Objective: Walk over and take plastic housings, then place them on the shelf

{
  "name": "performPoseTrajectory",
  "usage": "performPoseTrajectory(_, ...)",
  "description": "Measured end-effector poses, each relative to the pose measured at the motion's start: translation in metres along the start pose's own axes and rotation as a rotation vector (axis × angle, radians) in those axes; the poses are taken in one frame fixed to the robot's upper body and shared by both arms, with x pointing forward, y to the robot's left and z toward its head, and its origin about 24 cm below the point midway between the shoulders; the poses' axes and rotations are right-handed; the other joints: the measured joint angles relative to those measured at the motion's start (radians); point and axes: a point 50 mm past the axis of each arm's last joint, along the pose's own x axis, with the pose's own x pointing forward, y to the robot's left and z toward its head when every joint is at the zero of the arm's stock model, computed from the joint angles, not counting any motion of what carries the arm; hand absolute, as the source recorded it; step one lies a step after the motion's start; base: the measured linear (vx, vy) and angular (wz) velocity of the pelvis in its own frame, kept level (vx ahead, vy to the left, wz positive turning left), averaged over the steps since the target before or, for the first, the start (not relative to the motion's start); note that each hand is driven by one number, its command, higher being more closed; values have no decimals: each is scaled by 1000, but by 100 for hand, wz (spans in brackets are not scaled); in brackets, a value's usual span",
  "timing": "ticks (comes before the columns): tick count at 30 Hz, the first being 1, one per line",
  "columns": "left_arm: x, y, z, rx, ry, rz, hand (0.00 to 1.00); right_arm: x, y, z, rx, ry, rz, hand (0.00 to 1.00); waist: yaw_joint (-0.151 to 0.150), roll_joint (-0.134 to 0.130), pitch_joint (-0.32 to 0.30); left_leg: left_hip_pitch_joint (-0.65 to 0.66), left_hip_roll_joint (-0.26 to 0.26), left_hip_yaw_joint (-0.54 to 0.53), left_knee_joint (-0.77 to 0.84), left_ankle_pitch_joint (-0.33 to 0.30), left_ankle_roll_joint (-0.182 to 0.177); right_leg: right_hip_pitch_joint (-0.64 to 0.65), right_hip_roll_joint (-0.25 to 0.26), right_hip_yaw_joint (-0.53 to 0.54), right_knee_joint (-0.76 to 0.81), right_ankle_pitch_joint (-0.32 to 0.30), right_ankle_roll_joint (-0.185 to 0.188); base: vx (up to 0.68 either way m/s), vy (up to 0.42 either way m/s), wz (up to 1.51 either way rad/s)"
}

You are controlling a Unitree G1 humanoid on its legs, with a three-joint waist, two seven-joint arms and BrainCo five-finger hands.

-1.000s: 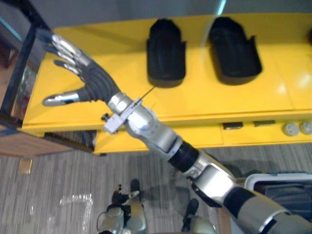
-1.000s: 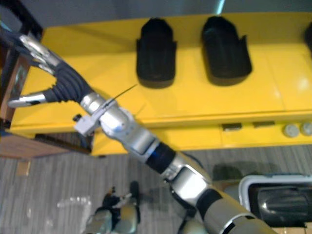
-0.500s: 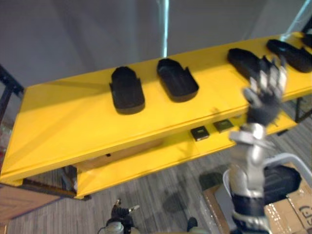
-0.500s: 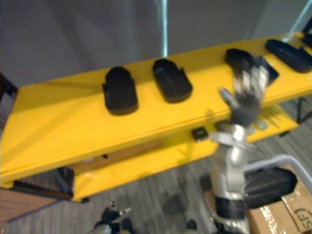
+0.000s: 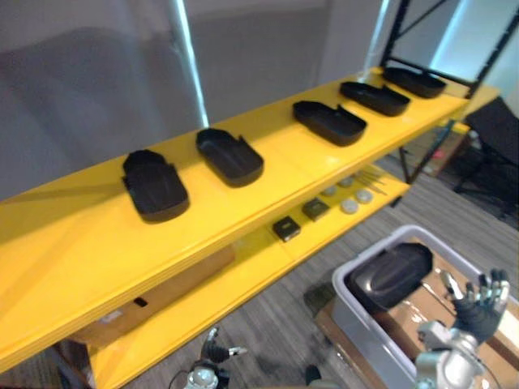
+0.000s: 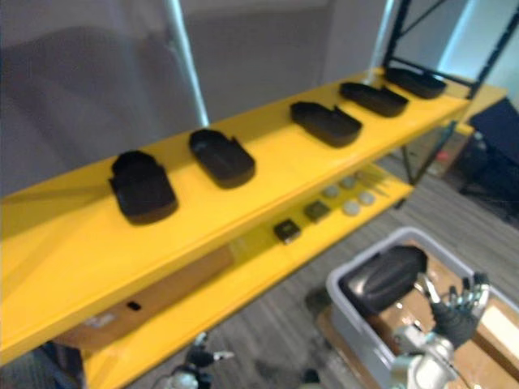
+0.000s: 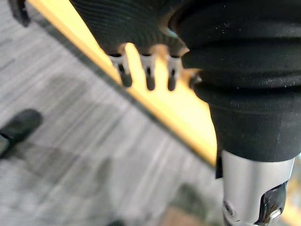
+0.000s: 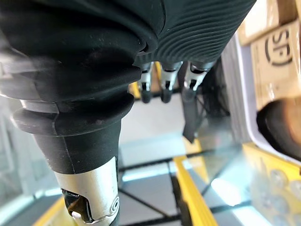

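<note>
Several black plastic housings lie in a row on the yellow shelf's top board [image 5: 89, 247]; the nearest are one housing [image 5: 154, 186], a second [image 5: 229, 156] and a third [image 5: 330, 123]. Another black housing [image 5: 389, 274] rests in a grey bin [image 5: 354, 322] at the lower right. My right hand [image 5: 477, 301] hovers over the right part of that bin with fingers spread, open and holding nothing. In the left wrist view my left hand [image 7: 148, 75] hangs low beside a yellow shelf edge [image 7: 155, 101], fingers relaxed and holding nothing.
The lower shelf board carries small dark blocks [image 5: 285, 228] and round discs [image 5: 349, 206]. A cardboard box [image 5: 162, 296] sits under the shelf. The bin rests on brown cartons [image 5: 422, 312]. A black rack frame [image 5: 405, 24] stands at the shelf's far right end.
The camera has swung right along the shelf, bringing the bin into view. My right arm dropped from in front of the shelf down to over the bin.
</note>
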Motion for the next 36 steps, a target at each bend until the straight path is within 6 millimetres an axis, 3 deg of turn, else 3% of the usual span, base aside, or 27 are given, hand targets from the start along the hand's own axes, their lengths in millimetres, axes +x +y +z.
performPoseTrajectory(5, 0, -4, 0, 56, -1, -48, 0, -16, 6, -2, -59, 25, 73, 0, -46, 15, 12, 57, 24, 197, 61, -56, -25, -58, 66, 145, -16, 31, -12, -19, -18, -119)
performPoseTrajectory(7, 4, -4, 14, 67, -38, -62, 0, -17, 11, -4, -51, 36, 102, 0, -46, 22, 24, 59, 50, 184, 147, -105, -10, -86, 98, 194, -8, 46, -18, -5, -33, -137)
performPoseTrajectory(8, 8, 1, 26, 68, -65, -47, 0, -20, 22, -6, -35, 50, 154, 0, -46, 13, 46, 16, 84, 51, 294, -143, 60, -89, 103, 225, 16, 54, -19, 19, -35, -94)
performPoseTrajectory(10, 11, 3, 41, 19, -108, -30, 0, -19, 33, -9, -26, 58, 211, 0, -39, 15, 52, -51, 93, -180, 440, -172, 135, -89, 113, 253, 30, 50, -26, 17, 44, -75)
performPoseTrajectory(11, 11, 1, 54, -61, -155, -24, 0, -13, 53, -15, -15, 65, 298, 0, -18, 27, 61, -113, 47, -436, 522, -261, 161, -100, 123, 293, 30, 49, -28, -20, 148, -75)
performPoseTrajectory(13, 10, 1, 66, -149, -201, -20, 0, -2, 72, -17, -15, 52, 376, 0, 9, 64, 66, -162, 4, -643, 557, -315, 158, -125, 146, 307, 41, 61, -9, -85, 193, -52)
performPoseTrajectory(14, 10, 2, 69, -177, -212, -17, 0, 1, 77, -17, -10, 49, 391, 0, 12, 74, 65, -168, -10, -697, 550, -323, 143, -140, 147, 308, 54, 61, -5, -100, 186, -8)
performPoseTrajectory(17, 9, 3, 68, -194, -213, -12, 0, 6, 86, -12, 35, 30, 407, 0, 16, 59, 107, -184, -65, -815, 511, -364, 92, -172, 94, 236, 141, 15, 25, -125, 134, 74)
performPoseTrajectory(19, 8, 1, 59, -187, -195, -20, 0, 3, 84, -15, 38, 42, 400, 0, 18, 52, 111, -182, -81, -839, 507, -404, 89, -172, 71, 203, 194, -12, 43, -125, 94, 80)
performPoseTrajectory(21, 6, 3, 50, -158, -175, -17, 0, -1, 87, -15, 70, 51, 391, 0, 28, 37, 122, -169, -101, -840, 527, -461, 97, -167, 57, 209, 215, -10, 52, -186, 178, 12)
performPoseTrajectory(23, 6, 8, 44, -99, -172, -5, 0, -14, 89, -19, 125, 97, 405, 0, 62, -5, 160, -150, -138, -780, 614, -541, 125, -140, 38, 254, 195, 35, 77, -347, 231, -73)
performPoseTrajectory(24, 6, 12, 43, -89, -172, 6, 0, -18, 89, -20, 124, 110, 415, 0, 73, -14, 166, -155, -148, -752, 647, -552, 138, -140, 33, 258, 178, 66, 59, -504, 247, -117)
performPoseTrajectory(25, 6, 15, 44, -92, -174, 16, 0, -23, 91, -18, 124, 117, 439, 0, 82, -13, 170, -192, -145, -704, 703, -567, 170, -139, 20, 217, 86, 176, -50, -382, 136, -139)
performPoseTrajectory(26, 7, 18, 45, -112, -172, 34, 0, -28, 94, -19, 126, 131, 465, 0, 99, -13, 183, -215, -133, -643, 721, -562, 194, -153, 10, 94, 71, 206, -170, -475, 138, -133)
performPoseTrajectory(27, 8, 22, 44, -120, -163, 49, 0, -30, 96, -20, 127, 138, 477, 0, 96, -17, 186, -223, -129, -622, 725, -556, 203, -168, 9, 25, 129, 166, -157, -355, 81, -122)
performPoseTrajectory(29, 11, 36, 41, -71, -144, 94, 0, -30, 98, -20, 128, 141, 491, 0, 101, -2, 186, -251, -88, -564, 715, -506, 201, -190, -3, -135, 302, 52, -157, -364, 75, -87)
performPoseTrajectory(31, 12, 49, 33, -78, -115, 137, 0, -27, 108, -21, 135, 141, 517, 0, 137, -3, 186, -255, -53, -500, 654, -442, 192, -150, -65, -244, 405, -67, -152, -287, 5, -91)
performPoseTrajectory(32, 12, 55, 29, -98, -105, 157, 0, -27, 111, -23, 136, 147, 527, 0, 143, -4, 185, -255, -42, -484, 629, -420, 187, -128, -88, -267, 422, -94, -140, -180, -99, -89)
performPoseTrajectory(34, 8, 77, 11, -129, -59, 235, 0, -24, 124, -28, 126, 157, 566, 0, 166, -10, 155, -289, 2, -445, 539, -334, 151, -46, -180, -345, 432, -112, -118, -101, -202, -76)
performPoseTrajectory(35, 7, 81, 7, -134, -48, 248, 0, -24, 126, -29, 118, 152, 575, 0, 172, -17, 147, -302, 13, -433, 525, -317, 141, -28, -202, -362, 425, -103, -109, -68, -365, -86)
performPoseTrajectory(36, 2, 90, -7, -133, -14, 269, 0, -23, 129, -28, 100, 140, 594, 0, 182, -34, 137, -337, 38, -410, 520, -293, 109, 38, -254, -401, 379, -39, -73, -66, -347, -71)
